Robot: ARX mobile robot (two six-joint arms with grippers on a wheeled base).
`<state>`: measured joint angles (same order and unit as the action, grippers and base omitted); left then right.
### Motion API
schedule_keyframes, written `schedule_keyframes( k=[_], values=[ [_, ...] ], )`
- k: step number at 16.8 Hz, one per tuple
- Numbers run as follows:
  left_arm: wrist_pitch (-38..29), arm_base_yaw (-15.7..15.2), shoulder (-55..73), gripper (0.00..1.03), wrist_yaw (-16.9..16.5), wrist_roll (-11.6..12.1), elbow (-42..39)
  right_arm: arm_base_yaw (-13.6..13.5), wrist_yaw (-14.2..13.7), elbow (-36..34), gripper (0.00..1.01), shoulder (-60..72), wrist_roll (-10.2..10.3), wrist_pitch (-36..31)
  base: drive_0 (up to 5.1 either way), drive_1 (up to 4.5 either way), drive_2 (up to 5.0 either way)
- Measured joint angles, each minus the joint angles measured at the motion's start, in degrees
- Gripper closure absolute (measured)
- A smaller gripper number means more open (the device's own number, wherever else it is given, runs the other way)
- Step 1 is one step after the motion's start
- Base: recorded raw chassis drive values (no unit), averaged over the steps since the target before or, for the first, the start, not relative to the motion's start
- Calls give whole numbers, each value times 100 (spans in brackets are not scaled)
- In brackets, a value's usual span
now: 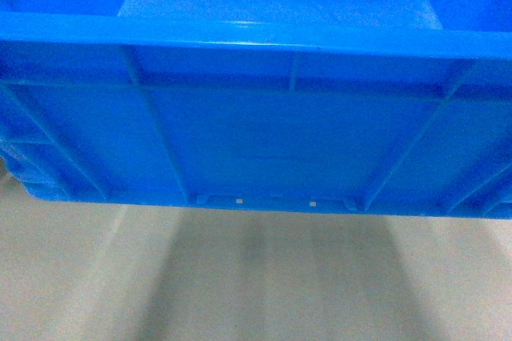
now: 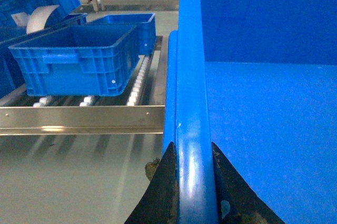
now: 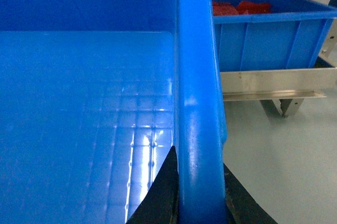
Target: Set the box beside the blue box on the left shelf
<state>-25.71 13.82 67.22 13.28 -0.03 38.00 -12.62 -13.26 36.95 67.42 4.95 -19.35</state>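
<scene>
Box (image 1: 272, 141) carried off the floor, each gripper pinching a side rim.

Left gripper (image 2: 196, 182) and right gripper (image 3: 199, 192) each clamp the rolled rim between their fingers; the stiff, empty, slick plastic looks light but bulky, so the rims are the sensible hold. The left wrist shows the shelf (image 2: 142, 77) ahead and left of that gripper, another crate (image 2: 73, 61) on its rollers; the head sees just the ribbed wall.

Bright blue box (image 1: 256, 133), glossy, faint grid of squares on its floor, diagonal and upright ribs outside. Blue crates (image 2: 73, 58) on silver-grey shelf (image 2: 79, 119) with white rollers (image 2: 138, 79). Red contents (image 3: 239, 7) in another blue crate (image 3: 268, 34). Black fingers (image 2: 163, 192). Pale grey floor (image 1: 256, 277).
</scene>
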Motion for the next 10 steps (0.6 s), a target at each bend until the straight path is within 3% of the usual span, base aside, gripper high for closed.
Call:
schedule_keyframes(
  k=[10],
  values=[
    [-2,0,2,94,0,0,-4,0,0,-9,93,4,7,-4,0,0,0]
  ],
)
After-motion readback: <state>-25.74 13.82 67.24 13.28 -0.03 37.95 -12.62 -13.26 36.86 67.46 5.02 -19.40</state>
